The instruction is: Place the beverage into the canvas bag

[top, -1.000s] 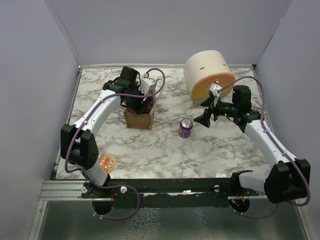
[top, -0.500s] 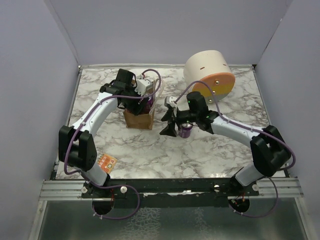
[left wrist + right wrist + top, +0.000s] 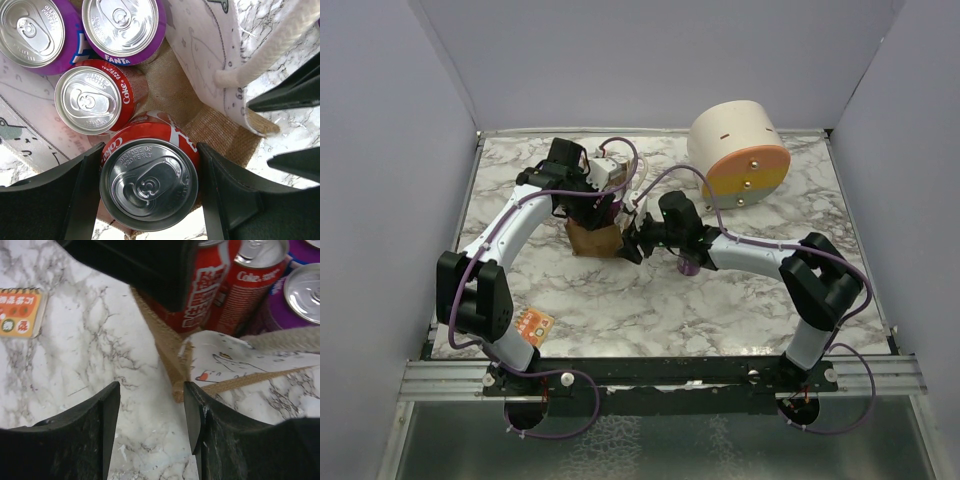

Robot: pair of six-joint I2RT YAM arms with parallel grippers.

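Top view
- canvas bag (image 3: 592, 240) stands on marble table (image 3: 620, 300)
- left gripper (image 3: 603, 205) directly over the bag's mouth
- right gripper (image 3: 632, 243) just beside the bag, on the side toward the cream cylinder (image 3: 735, 140)
- purple can (image 3: 691, 266) on the table beyond the right gripper, apart from the bag, partly hidden by the arm
- orange card (image 3: 534, 323) well clear of the bag, toward the arm bases

Left wrist
- left gripper (image 3: 148, 170) clamped on red Coke can (image 3: 148, 182), lid stamped "DISPOSE OF PROPERLY", inside the bag (image 3: 167, 87)
- deeper in the bag: second Coke can (image 3: 92, 100), purple "FANTA" can (image 3: 122, 22), another purple can (image 3: 30, 30)
- cream rope handle (image 3: 265, 57) along the bag's wall

Right wrist
- right gripper (image 3: 151, 410) empty, fingers apart, low over marble at the bag's burlap corner (image 3: 167, 352)
- red cans read "Coke"; card (image 3: 19, 312) print unreadable
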